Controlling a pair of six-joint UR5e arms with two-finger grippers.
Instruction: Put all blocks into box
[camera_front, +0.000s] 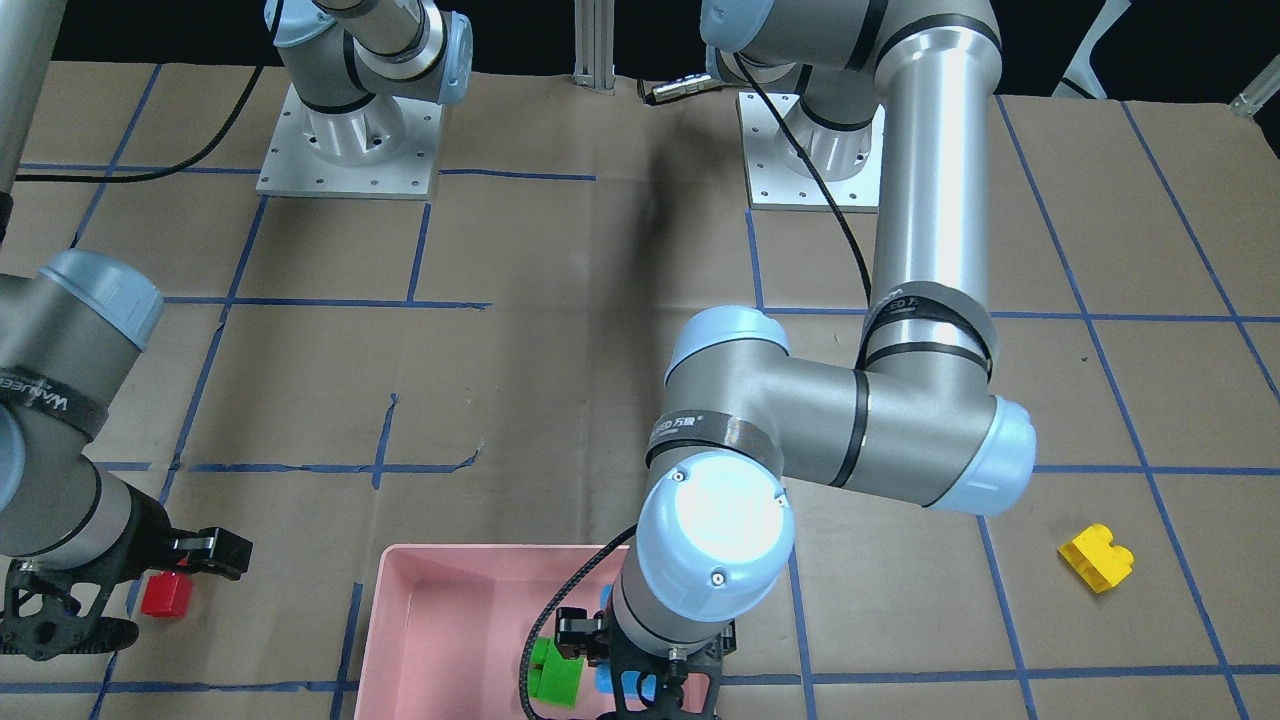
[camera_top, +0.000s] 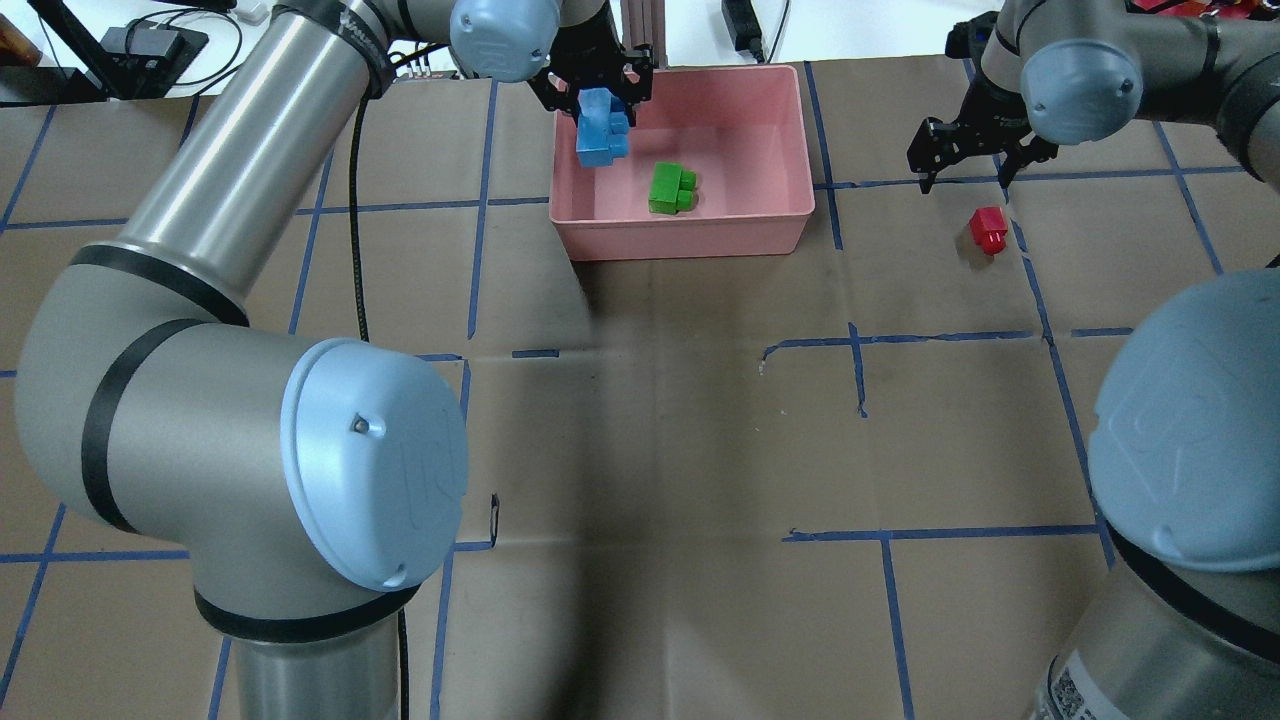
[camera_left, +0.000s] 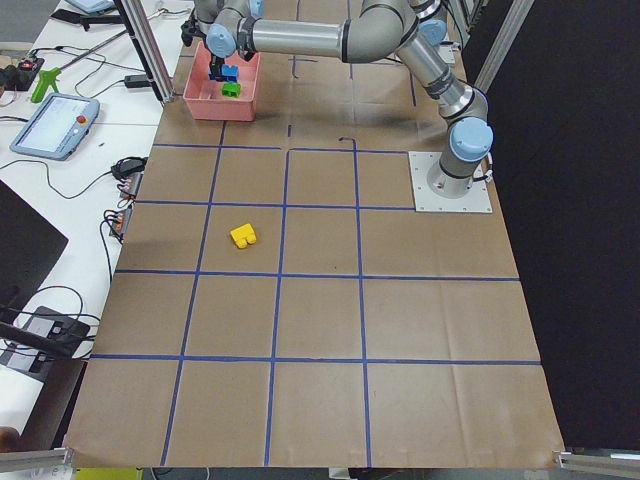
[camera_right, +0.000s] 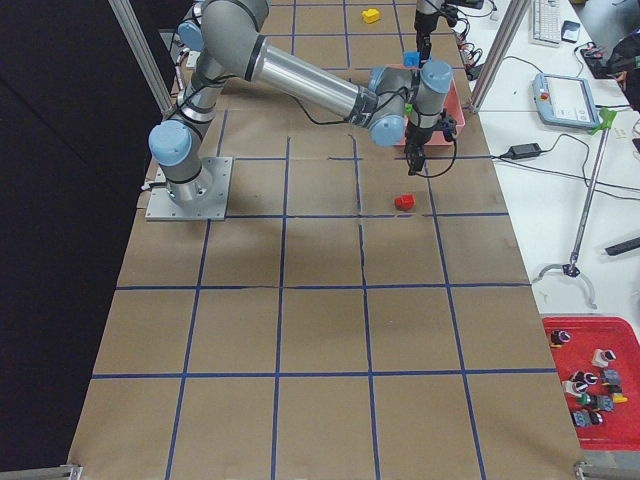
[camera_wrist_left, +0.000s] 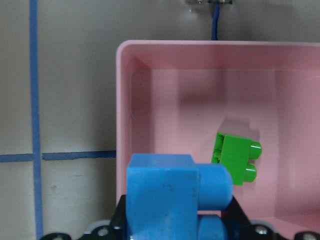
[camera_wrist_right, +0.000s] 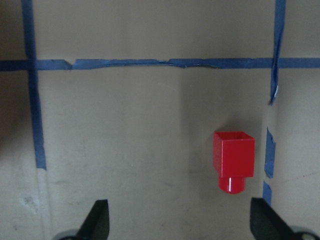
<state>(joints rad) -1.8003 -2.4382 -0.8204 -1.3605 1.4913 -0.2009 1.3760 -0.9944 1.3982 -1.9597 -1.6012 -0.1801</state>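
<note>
My left gripper (camera_top: 598, 102) is shut on the light blue brick (camera_top: 602, 132) and holds it over the left end of the pink box (camera_top: 680, 242). In the left wrist view the blue brick (camera_wrist_left: 170, 195) sits between the jaws above the box wall (camera_wrist_left: 125, 125). The green brick (camera_top: 671, 187) lies inside the box, also in the left wrist view (camera_wrist_left: 237, 157). My right gripper (camera_top: 963, 175) is open and empty, just above and behind the red brick (camera_top: 988, 230) on the table. In the right wrist view the red brick (camera_wrist_right: 233, 157) lies ahead of the open fingers (camera_wrist_right: 98, 222). The yellow brick (camera_front: 1097, 557) lies alone on the table.
The table is brown paper with a blue tape grid (camera_top: 860, 340). The two arm bases (camera_front: 350, 130) stand at the robot's side. The left arm's elbow (camera_front: 830, 410) hangs over the table's middle. The yellow brick (camera_left: 243, 235) is far from both grippers.
</note>
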